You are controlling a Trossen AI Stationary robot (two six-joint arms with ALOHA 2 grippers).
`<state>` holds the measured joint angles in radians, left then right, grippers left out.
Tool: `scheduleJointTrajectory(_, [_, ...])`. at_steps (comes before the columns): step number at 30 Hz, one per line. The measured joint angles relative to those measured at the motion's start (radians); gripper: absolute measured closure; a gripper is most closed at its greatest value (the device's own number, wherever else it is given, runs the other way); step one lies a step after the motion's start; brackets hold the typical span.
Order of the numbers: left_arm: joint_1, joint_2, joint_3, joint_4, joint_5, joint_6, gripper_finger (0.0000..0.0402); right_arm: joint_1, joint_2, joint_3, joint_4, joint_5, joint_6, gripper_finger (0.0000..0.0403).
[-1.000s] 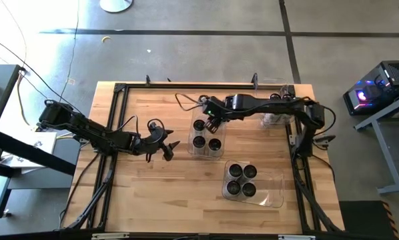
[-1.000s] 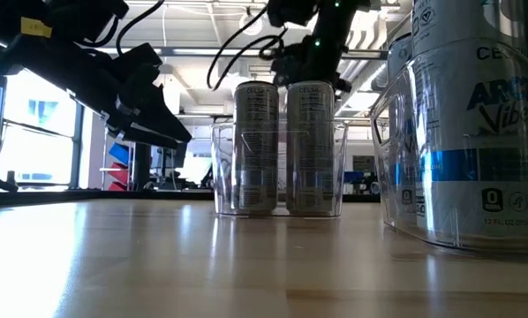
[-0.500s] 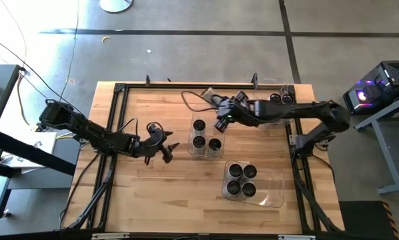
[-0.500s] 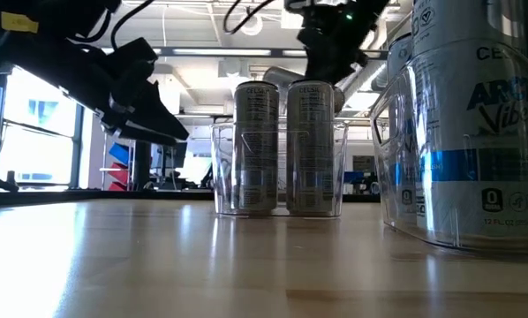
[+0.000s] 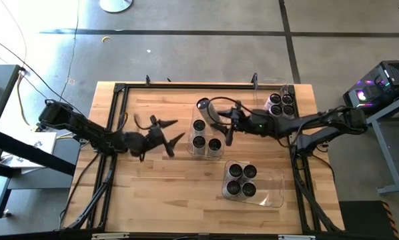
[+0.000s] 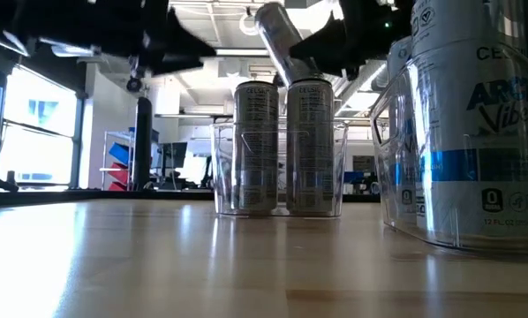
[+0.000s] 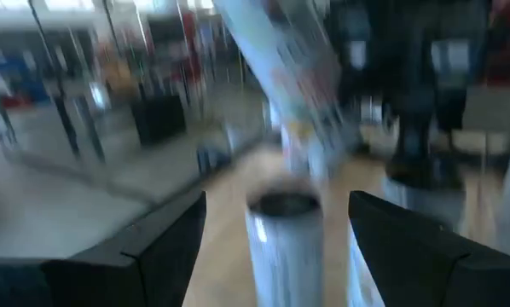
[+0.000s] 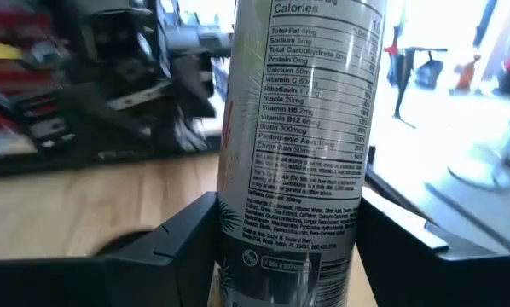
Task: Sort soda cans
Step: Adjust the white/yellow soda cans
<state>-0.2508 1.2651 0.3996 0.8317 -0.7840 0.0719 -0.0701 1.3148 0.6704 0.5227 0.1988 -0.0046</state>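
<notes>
My right gripper [image 5: 224, 124] is shut on one silver soda can [image 5: 210, 111], held tilted above the middle clear bin [image 5: 207, 151]. It also shows in the low view [image 6: 277, 40]. Three cans [image 5: 199, 141] stand upright in that bin. My left gripper [image 5: 170, 132] is open and empty, left of the bin, its fingers pointing at it. Several cans [image 5: 242, 180] stand in the near clear bin [image 5: 273, 193]. More cans [image 5: 281, 102] stand at the far right. My right gripper pinches the can's side near its lower end [image 8: 281, 256] between its two fingers [image 8: 182, 247]. The fingers come roughly level from the table's right. The can sticks out past the fingertips, tilted with its top up and toward the far left, lifted clear of the bin.
A black frame [image 5: 119, 90] runs round the wooden table. Bare wood [image 5: 159, 187] lies at the near left. In the low view the near bin's wall [image 6: 467, 132] fills the right side.
My right gripper has stayed over the middle bin and has risen. The can it holds has come up above the bin and turned from lying nearly flat toward upright. My left gripper has gone up and a little toward the bin, turning about its wrist.
</notes>
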Motion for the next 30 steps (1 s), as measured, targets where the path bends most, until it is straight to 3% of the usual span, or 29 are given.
scheduleJointTrajectory(4, [0.071, -0.037, 0.008, 0.164, 0.171, 0.131, 0.0117, 0.024, 0.008, -0.022, 0.088, -0.008, -0.058, 0.0186])
scheduleJointTrajectory(9, [0.221, -0.049, 0.085, 0.157, 0.492, 0.140, 0.0099, 0.038, 0.007, -0.021, 0.170, -0.047, -0.101, 0.0185])
scheduleJointTrajectory(14, [0.329, 0.001, 0.169, 0.149, 0.702, 0.117, 0.0079, 0.039, 0.014, -0.022, 0.196, -0.080, -0.108, 0.0186])
scheduleJointTrajectory(30, [0.374, 0.253, 0.396, 0.161, 0.886, -0.043, 0.0071, 0.038, 0.014, -0.021, 0.235, -0.077, -0.129, 0.0186])
